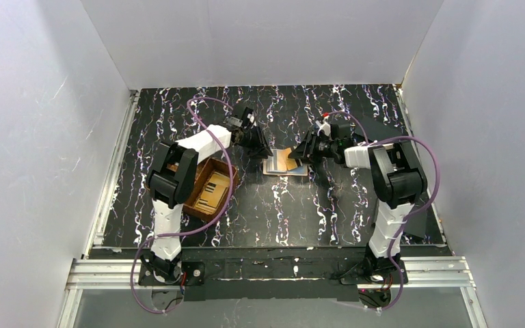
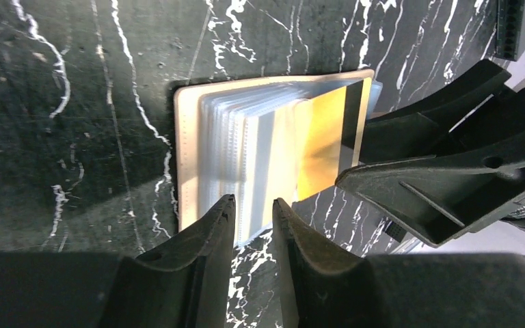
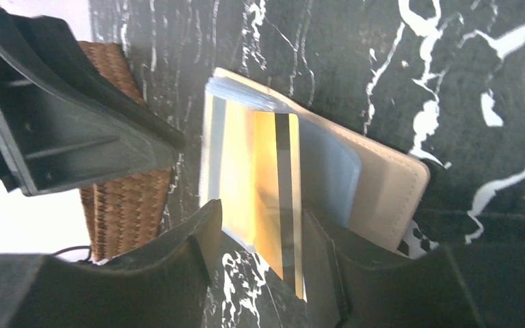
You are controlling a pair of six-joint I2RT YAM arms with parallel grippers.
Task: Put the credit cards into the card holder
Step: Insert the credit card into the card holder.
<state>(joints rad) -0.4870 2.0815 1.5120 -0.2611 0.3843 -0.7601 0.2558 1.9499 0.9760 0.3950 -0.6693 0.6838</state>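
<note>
Near the middle of the worktop [image 1: 280, 219], about mid-width, the card holder [image 1: 286, 162] lay open, cream cover down, its clear sleeves [image 2: 246, 130] fanned up. A gold credit card [image 3: 260, 178] with a dark stripe sat partway in one sleeve, its free end poking out toward the right hand [image 3: 260, 213]. That hand was open, with a finger on either side of the exposed end, not clamped on it as far as we saw. The left hand [image 2: 253, 217] sat at the holder's opposite edge, fingers a narrow gap apart right at the sleeve edges. We couldn't tell if it pinched a sleeve or only hovered.

We judged the step as seating one card, partly in and not yet home. The next move probably called for a straight push on the free end along the sleeve, with the holder steadied against sliding. The sleeves looked floppy, so a crooked push could buckle one.

More tan credit cards [image 1: 212, 191] lay in the brown woven tray [image 1: 227, 171] nearer the left edge, well apart from the holder, so plenty was left to do.

The worktop was black with white marble veining, boxed in by plain white walls [image 1: 260, 41] on three sides.
</note>
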